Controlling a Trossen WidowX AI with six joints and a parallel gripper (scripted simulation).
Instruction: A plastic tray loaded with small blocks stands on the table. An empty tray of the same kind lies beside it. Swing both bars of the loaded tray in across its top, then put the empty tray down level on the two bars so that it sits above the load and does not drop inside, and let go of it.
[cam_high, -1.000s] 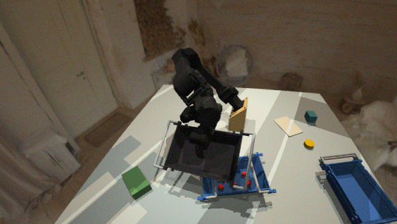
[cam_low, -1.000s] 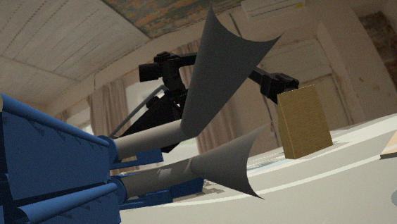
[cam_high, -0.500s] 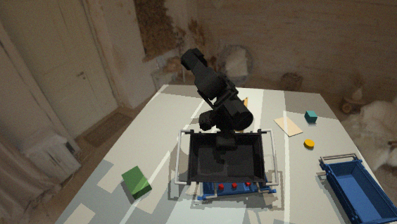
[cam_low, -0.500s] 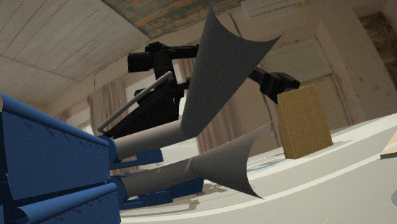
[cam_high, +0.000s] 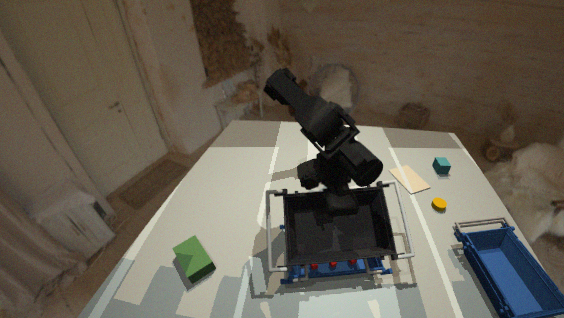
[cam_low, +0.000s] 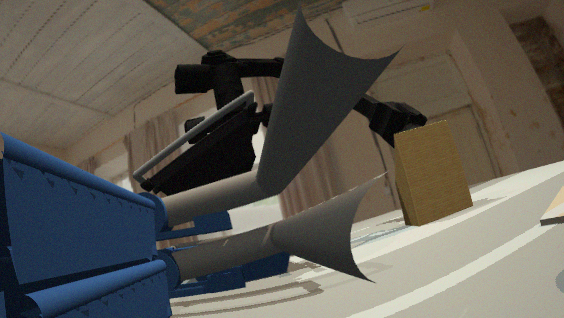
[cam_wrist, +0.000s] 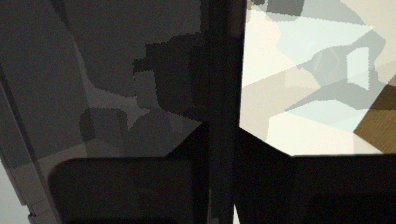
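While the gripper (cam_high: 342, 199) pinches the rim of the black empty tray (cam_high: 340, 232) (cam_low: 210, 155) (cam_wrist: 35, 100), that tray hangs in the lower middle of the top view, over the loaded blue tray (cam_high: 327, 270) and hiding most of it. Red blocks (cam_high: 333, 263) show in a row past its lower edge. Another blue tray (cam_high: 510, 275) (cam_low: 80, 215) stands at lower right, and a green block (cam_high: 194, 257) lies at lower left. In the exterior view, the black tray looks tilted.

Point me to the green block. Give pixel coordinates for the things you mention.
In the top view, the green block (cam_high: 194, 257) lies on the table at the image's lower left, left of the black tray (cam_high: 340, 227) (cam_low: 207, 160) that the claw (cam_high: 342, 202) grips.
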